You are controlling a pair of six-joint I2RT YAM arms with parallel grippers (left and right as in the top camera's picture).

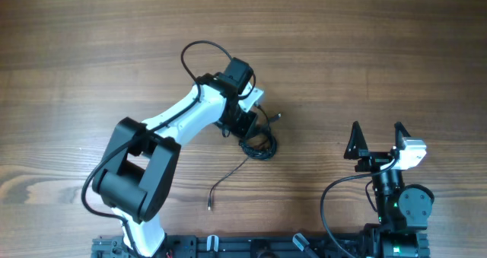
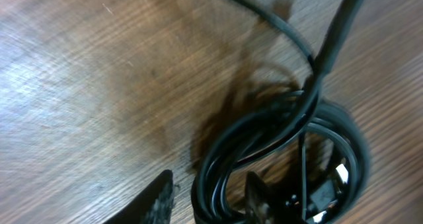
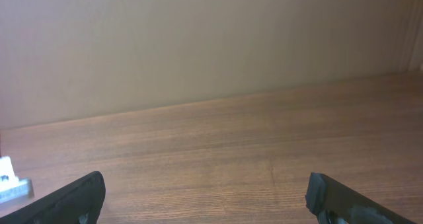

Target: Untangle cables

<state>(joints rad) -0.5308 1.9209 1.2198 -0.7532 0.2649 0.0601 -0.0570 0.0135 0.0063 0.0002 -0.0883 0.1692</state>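
Wooden table [image 1: 76, 45], bare apart from the cables. Left arm [image 1: 175, 117] reaches to mid-table. Right arm [image 1: 399, 201] is parked at the near right edge, well apart from the cables.

Right gripper [image 1: 377, 140] is wide open and holds nothing. Left gripper [image 2: 208, 197] is down on the coil [image 1: 259, 145], jaws part open. One finger sits outside the ring, the other inside, with the strand bundle between them. There is a gap between the outer finger and the strands, so no clamp yet.

The coil is a small black tangle of several loops, near table centre and just under the left wrist. A loose cable [image 1: 224, 178] trails from it toward the near edge, and its tip [image 1: 210, 207] lies free.

Step in hand, as I judge it, is gripping the bundle. To do it well, pinch only a few strands rather than the whole ring. Lift gently so the loops can fall apart, and watch that the loose cable does not drag.

Only the overhead view shows the loose cable and both arms. Only the left wrist view shows the strands between the fingers, plus a pale glint inside the coil that I cannot identify. The right wrist view shows bare wood and a wall, no cables.
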